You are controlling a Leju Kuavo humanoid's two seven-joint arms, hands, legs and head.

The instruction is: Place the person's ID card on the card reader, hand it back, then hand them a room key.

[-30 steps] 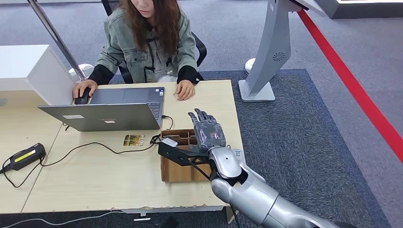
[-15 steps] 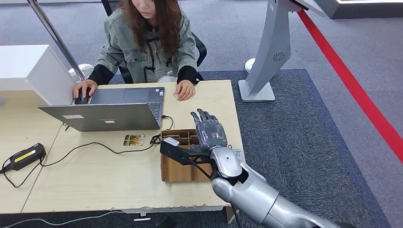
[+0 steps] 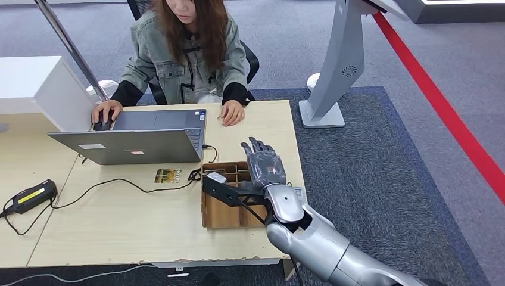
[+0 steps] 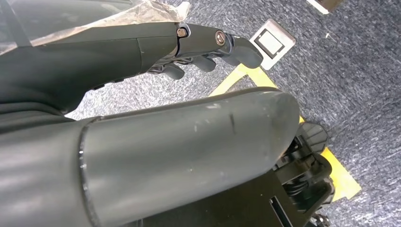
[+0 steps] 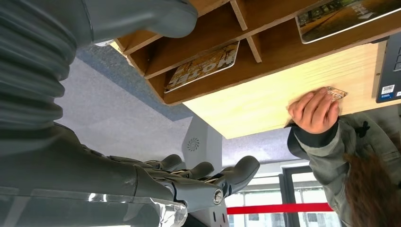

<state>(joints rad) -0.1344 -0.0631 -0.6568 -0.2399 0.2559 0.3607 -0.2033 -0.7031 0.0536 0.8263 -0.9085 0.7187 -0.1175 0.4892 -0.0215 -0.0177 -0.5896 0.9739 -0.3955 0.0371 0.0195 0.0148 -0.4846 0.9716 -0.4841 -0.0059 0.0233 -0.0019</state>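
Observation:
My right hand (image 3: pixel 265 166) hovers with fingers spread and nothing in it, over the right side of a cardboard divider box (image 3: pixel 221 215) on the desk. In the right wrist view the right hand (image 5: pixel 194 182) is flat and empty, and a room key card (image 5: pixel 204 65) lies in one compartment of the box (image 5: pixel 250 45), with another card (image 5: pixel 347 16) beyond. The person's hand (image 3: pixel 231 112) rests on the desk's far edge over a small card (image 5: pixel 336 93). My left hand (image 4: pixel 203 47) hangs over the carpet, open and holding nothing.
A grey laptop (image 3: pixel 134 143) stands open in front of the person, cables trailing from it. One printed card (image 3: pixel 168 176) lies on the desk left of the box. At far left sits a black device with a yellow strip (image 3: pixel 30 195). A white kiosk stand (image 3: pixel 336 65) rises beyond the desk's right end.
My right hand has drifted slightly right and towards me over the box. The person's hands stay in place.

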